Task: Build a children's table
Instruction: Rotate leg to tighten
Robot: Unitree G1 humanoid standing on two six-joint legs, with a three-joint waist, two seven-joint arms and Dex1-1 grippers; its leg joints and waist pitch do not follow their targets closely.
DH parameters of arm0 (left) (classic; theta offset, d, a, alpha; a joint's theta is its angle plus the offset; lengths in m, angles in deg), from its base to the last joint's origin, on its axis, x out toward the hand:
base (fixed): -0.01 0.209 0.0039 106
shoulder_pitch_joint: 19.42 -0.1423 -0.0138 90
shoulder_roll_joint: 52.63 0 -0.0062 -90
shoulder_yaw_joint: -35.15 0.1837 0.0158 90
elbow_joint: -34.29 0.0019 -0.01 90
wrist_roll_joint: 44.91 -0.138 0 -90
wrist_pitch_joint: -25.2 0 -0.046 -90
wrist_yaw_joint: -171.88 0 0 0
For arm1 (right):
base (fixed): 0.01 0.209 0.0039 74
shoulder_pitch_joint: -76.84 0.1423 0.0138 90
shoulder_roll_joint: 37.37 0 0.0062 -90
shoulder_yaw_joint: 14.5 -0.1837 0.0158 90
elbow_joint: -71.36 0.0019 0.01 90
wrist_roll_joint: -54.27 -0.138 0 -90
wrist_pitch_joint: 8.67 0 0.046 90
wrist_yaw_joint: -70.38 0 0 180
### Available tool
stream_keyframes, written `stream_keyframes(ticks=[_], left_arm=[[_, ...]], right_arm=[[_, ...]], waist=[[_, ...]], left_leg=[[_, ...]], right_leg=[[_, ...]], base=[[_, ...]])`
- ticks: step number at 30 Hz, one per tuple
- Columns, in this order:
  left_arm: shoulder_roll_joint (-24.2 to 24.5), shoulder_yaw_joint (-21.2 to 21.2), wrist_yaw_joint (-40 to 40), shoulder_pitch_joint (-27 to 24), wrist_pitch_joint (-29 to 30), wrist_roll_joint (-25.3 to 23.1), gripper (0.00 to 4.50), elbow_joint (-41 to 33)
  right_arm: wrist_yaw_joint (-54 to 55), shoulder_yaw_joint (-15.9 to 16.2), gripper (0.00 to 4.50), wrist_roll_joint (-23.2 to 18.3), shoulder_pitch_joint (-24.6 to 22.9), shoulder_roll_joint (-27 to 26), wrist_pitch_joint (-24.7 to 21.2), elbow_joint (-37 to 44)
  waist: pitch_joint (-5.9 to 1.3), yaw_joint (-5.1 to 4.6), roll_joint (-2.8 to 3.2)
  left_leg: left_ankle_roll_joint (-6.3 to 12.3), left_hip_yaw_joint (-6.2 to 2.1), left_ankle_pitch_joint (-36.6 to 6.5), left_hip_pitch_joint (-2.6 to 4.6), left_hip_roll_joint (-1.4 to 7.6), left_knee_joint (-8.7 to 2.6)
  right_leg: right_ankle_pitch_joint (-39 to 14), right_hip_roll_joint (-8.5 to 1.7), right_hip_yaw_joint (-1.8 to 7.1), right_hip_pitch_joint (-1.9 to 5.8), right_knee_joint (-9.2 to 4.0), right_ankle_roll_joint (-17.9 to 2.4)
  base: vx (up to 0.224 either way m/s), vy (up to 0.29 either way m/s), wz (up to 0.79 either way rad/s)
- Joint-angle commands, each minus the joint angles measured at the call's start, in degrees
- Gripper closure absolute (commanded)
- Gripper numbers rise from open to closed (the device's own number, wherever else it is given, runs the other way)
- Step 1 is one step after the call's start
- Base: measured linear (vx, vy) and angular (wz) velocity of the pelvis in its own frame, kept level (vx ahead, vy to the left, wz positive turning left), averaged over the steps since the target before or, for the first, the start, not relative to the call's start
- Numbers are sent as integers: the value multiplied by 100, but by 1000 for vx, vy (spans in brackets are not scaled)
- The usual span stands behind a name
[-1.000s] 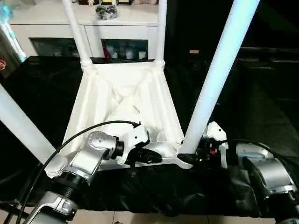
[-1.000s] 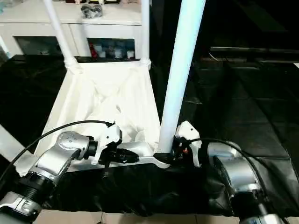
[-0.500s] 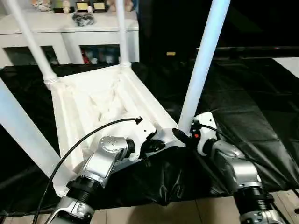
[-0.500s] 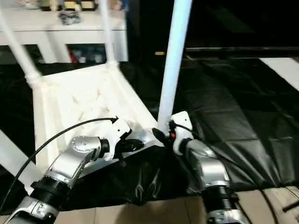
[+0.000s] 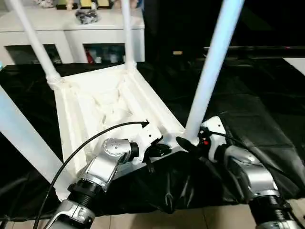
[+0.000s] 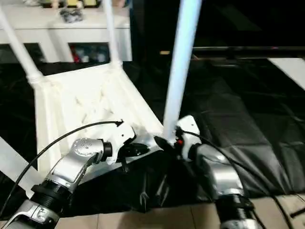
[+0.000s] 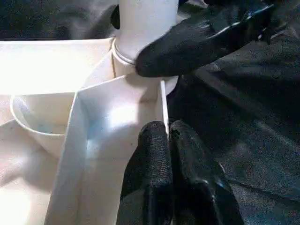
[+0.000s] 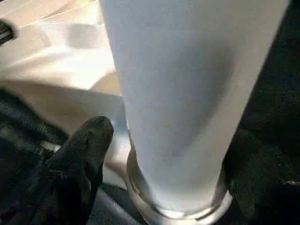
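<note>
The white children's table (image 5: 105, 105) lies upside down on a black cloth, ribbed underside up, with its four legs standing in the corner sockets. My left gripper (image 5: 159, 150) is shut on the thin rim wall (image 7: 161, 105) of the near edge, its fingers (image 7: 150, 159) pinching it. My right gripper (image 5: 188, 143) is at the base of the near right leg (image 5: 209, 81). In the right wrist view that leg (image 8: 187, 93) sits between the gripper's black fingers (image 8: 82, 157), which are open around it just above the socket ring.
A white cabinet (image 5: 71, 24) with glass doors and small items stands behind the table. Black cloth (image 5: 252, 95) covers the floor around it, and pale tiles (image 5: 167, 219) show at the near edge. A black cable (image 5: 86, 143) loops over my left forearm.
The whole picture has shifted, and the table now lies turned against the cabinet, its near right corner swung away. The left gripper keeps its hold on the rim; the right one is open around the leg.
</note>
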Motion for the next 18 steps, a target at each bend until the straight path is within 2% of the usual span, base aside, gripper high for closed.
stream_keyframes(ticks=[1,2,3,4,5,7,8,9,12,13,14,15,18], left_arm=[[-31,158,-91,234,-189,13,450,58],[9,146,-119,265,-264,-1,450,113],[31,134,-118,282,-320,-14,450,156],[37,131,-117,286,-335,-16,450,168],[63,134,-145,299,-382,-14,450,203],[76,140,-167,304,-393,-8,450,211],[80,139,-169,301,-387,-2,450,210],[86,143,-165,291,-381,6,450,198],[82,138,-155,263,-357,29,450,173],[76,136,-156,251,-343,41,450,162],[76,136,-156,251,-343,41,450,162],[71,151,-100,179,-329,62,450,81],[76,154,-91,99,-358,85,450,2]], right_arm=[[-807,196,72,-298,-216,238,-71,130],[-974,132,72,-273,-246,497,43,118],[-1099,45,72,-281,-243,694,101,69],[-1130,22,72,-287,-242,745,116,55],[-1261,-103,72,-338,-223,963,159,5],[-1315,-161,72,-371,-213,1054,169,-10],[-1429,-254,72,-447,-213,1190,126,13],[-1637,-336,72,-540,-256,1381,71,109],[-1965,-402,72,-663,-352,1657,-24,282],[-2074,-401,72,-699,-393,1749,-54,343],[-2074,-401,72,-699,-393,1749,-54,343],[-2476,-285,72,-827,-546,2033,-125,534],[-2694,-197,72,-926,-629,2195,-253,725]], waist=[[-261,41,-34],[-265,90,-14],[-269,132,-69],[-269,155,-82],[-279,190,-10],[-303,214,-43],[-320,215,-42],[-348,229,-67],[-356,261,-59],[-355,264,-120],[-346,278,-89],[-333,263,-130],[-315,290,-123]], left_leg=[[54,-71,-2268,123,319,-456],[89,-46,-2163,133,320,-438],[158,-16,-2055,126,311,-404],[198,-5,-1987,119,310,-393],[238,6,-1840,115,314,-380],[297,18,-1568,69,327,-361],[338,19,-1396,39,326,-338],[410,12,-1201,18,334,-310],[592,23,-912,-31,326,-267],[659,30,-867,-51,326,-254],[682,30,-935,-45,332,-257],[670,35,-1075,-45,331,-265],[611,29,-1248,-34,348,-278]], right_leg=[[-1904,-331,243,62,-382,-1054],[-1739,-308,247,63,-373,-1104],[-1634,-293,265,65,-345,-1145],[-1648,-296,281,62,-330,-1154],[-1671,-305,299,58,-313,-1178],[-1444,-294,288,95,-269,-1233],[-1210,-282,284,105,-225,-1288],[-919,-280,273,135,-166,-1361],[-505,-270,254,160,-114,-1467],[-483,-263,241,161,-109,-1468],[-623,-274,238,144,-116,-1473],[-879,-279,234,143,-149,-1430],[-1360,-289,245,123,-192,-1307]], base=[[0,0,0],[0,0,0],[0,0,0],[0,0,0],[0,0,0],[0,0,0],[0,0,0],[0,0,0],[0,0,0],[0,0,0],[0,0,0],[0,0,0],[0,0,0]])
